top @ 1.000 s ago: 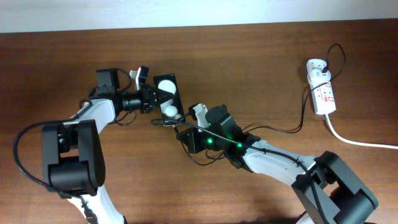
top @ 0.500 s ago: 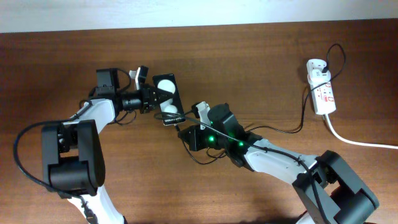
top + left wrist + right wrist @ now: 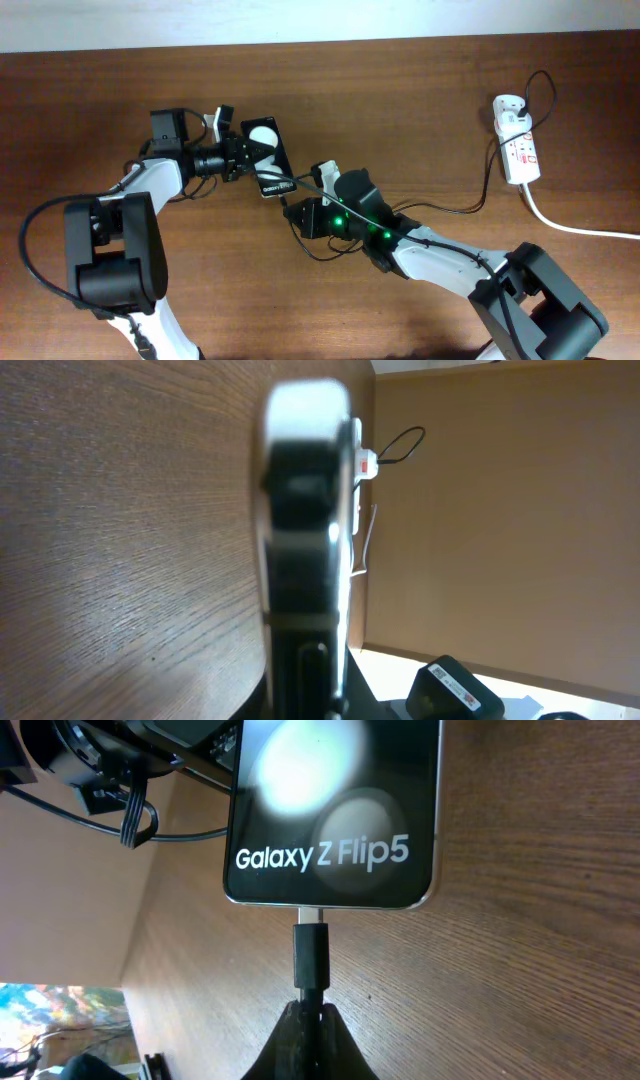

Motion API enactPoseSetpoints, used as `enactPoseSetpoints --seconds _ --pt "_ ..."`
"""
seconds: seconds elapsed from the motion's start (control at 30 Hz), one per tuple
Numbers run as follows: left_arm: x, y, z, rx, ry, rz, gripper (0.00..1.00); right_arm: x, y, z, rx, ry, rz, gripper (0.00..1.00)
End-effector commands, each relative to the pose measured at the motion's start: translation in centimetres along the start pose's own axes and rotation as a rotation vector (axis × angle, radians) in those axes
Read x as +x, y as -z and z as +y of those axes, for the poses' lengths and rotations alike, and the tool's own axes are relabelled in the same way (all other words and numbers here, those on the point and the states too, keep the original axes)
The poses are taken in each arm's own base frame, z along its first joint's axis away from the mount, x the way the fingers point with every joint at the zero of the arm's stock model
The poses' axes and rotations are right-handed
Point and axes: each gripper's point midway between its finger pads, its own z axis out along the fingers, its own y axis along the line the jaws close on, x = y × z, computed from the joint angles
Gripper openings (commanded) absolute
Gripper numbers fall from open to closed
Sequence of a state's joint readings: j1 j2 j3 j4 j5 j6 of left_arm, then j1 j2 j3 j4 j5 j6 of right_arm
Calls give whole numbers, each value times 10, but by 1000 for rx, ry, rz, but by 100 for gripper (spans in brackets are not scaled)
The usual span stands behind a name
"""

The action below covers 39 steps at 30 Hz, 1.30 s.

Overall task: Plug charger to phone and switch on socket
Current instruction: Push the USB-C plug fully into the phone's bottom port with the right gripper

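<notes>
Tabletop of dark brown wood [image 3: 400, 100] carries the whole scene, and both arms reach inward over it so that their fingers meet at one object. The socket [image 3: 520, 150], a white strip with red marks, lies well apart from both sets of fingers, out past the right arm near the table's far corner. A white adapter [image 3: 508, 105] sits in its upper end and a thick white cord [image 3: 570, 228] trails off from its lower end. The phone [image 3: 268, 150] is clamped in the left gripper [image 3: 248, 155], whose fingers are closed against it. In the left wrist view the phone stands edge-on and blurred straight ahead of the camera, too close to make out where the pads bear on it. Its glossy black screen shows a round white light spot, and the right wrist view reads "Galaxy Z Flip5" along its lower edge, directly ahead of the right fingertips. The charger [image 3: 455, 209], a thin black cable, runs from the adapter back along the right arm. The right gripper [image 3: 311, 1020] is pinched tight on the plug tip [image 3: 311, 955], which juts straight out from between the fingers and meets the middle of the phone's lower edge. A sliver of metal shows at the joint, so full seating cannot be told.
</notes>
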<state>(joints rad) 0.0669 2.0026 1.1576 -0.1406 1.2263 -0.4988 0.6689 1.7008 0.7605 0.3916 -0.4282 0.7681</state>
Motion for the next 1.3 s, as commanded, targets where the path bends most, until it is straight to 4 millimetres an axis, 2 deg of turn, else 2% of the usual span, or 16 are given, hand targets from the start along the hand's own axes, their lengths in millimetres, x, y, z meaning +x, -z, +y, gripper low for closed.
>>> enactPoseSetpoints --seconds 0.0,0.17,0.33,0.5,0.6,0.73,1.13,1.2,1.23,1.27 --pt "13 -1 -26 94 -2 61 0 -37 5 -6 80 19 -170 4" --pt "13 -1 -26 95 -2 61 0 -50 7 7 33 44 -225 4" --pt "13 -1 -26 94 -2 61 0 -46 6 3 49 36 -209 4" --pt "13 -1 -25 91 -3 59 0 -59 9 -1 81 39 -277 4" --pt "12 -1 -24 85 -3 56 0 -70 12 11 37 60 -328 4" --pt "12 -1 -25 85 -3 56 0 -66 11 6 54 52 -309 4" --pt "15 -5 -26 87 -6 69 0 -80 16 7 67 58 -380 4" --pt "15 -5 -26 87 -6 69 0 -76 15 2 84 52 -362 23" --pt "15 -5 -26 86 -6 68 0 -65 12 -9 125 35 -315 31" --pt "15 -5 -26 87 -6 69 0 -52 10 -23 179 15 -260 44"
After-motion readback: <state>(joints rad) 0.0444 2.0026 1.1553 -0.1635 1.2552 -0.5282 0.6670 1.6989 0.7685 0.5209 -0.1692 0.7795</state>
